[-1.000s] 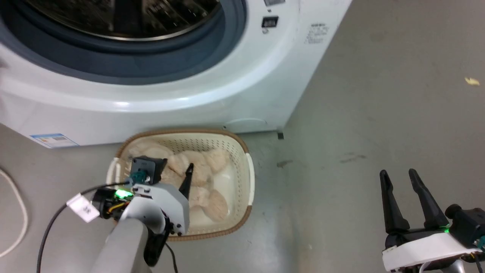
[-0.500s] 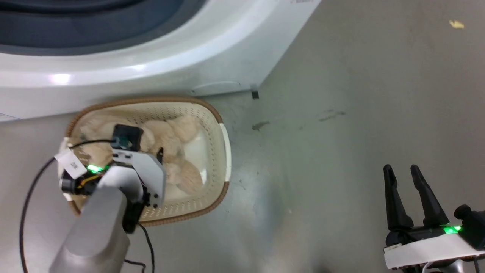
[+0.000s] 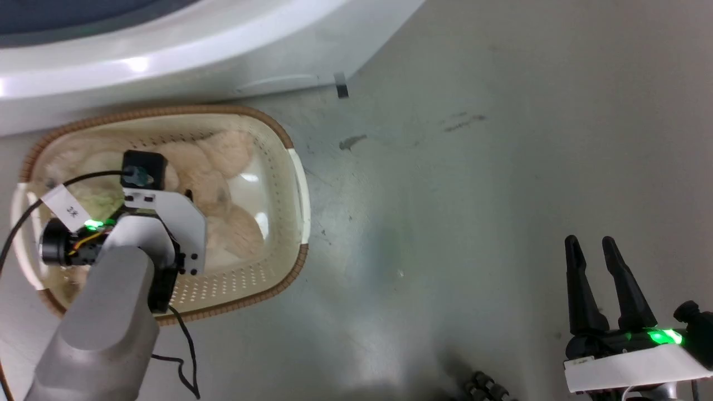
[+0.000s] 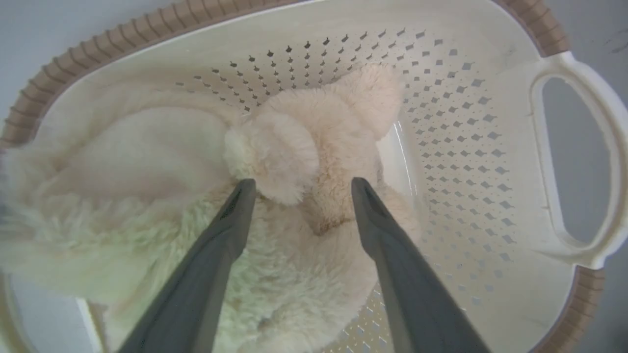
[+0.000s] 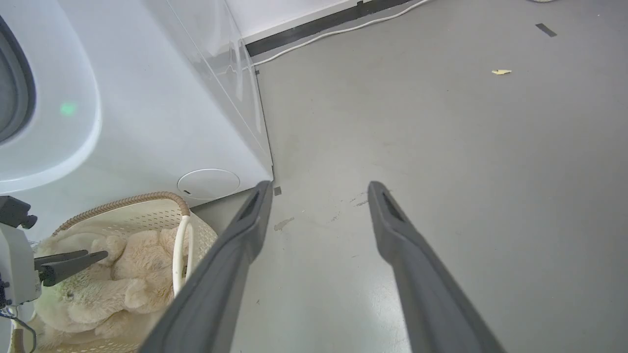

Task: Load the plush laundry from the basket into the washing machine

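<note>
- Left wrist view: left gripper (image 4: pixel 302 182) was wide open and empty, straddling a limb of the plush laundry (image 4: pixel 289 142), which lay in the basket (image 4: pixel 471 122) at frame centre.
- Step, likely: grasp. Next called for closing on fur, then lifting toward the washing machine (image 3: pixel 167 50).
- Head view: right gripper (image 3: pixel 589 240) was open, empty, lower right.
- Machine was cut off at the top edge; the plush's face was unclear.

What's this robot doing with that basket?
It's set to load a cream teddy bear into the washing machine. The bear lies in the basket on the floor in front of it. The left gripper is down in the basket, fingers open either side of a furry lump, not yet closed. The right gripper hangs open over bare floor.
</note>
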Motion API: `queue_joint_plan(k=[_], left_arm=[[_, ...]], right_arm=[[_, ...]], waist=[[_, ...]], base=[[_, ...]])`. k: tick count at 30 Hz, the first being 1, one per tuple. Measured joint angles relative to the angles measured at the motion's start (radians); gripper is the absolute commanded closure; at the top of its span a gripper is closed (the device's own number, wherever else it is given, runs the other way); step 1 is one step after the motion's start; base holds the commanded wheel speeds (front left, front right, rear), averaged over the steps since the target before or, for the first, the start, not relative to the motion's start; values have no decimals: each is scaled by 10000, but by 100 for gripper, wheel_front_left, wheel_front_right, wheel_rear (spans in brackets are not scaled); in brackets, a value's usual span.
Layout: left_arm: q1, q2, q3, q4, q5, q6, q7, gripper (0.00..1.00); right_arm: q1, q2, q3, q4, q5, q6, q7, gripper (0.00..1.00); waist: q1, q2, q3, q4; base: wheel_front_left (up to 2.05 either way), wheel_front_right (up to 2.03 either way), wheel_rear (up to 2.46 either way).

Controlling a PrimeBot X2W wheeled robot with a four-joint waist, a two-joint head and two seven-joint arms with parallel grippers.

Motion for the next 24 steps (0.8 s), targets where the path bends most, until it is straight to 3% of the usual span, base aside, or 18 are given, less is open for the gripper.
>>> queue_joint_plan(k=[11,23,24], left_arm=[[-866,711,-405,267,-81,579,92,0],[-2013,1540,-911,688,-178,894,359,0],[-2093,1582,-943,690,-219,930,353,36]], right_arm=[[0,0,105,-148,529,0,-267,0],[-3,0,433,-226,1164,0,-512,0],[-4,0,464,-226,1220,0,-514,0]], waist=[[0,0,1029,-312],[0,0,1993,-725],[0,0,2065,-761]], base=[[0,0,0],[0,0,0],[0,0,0]])
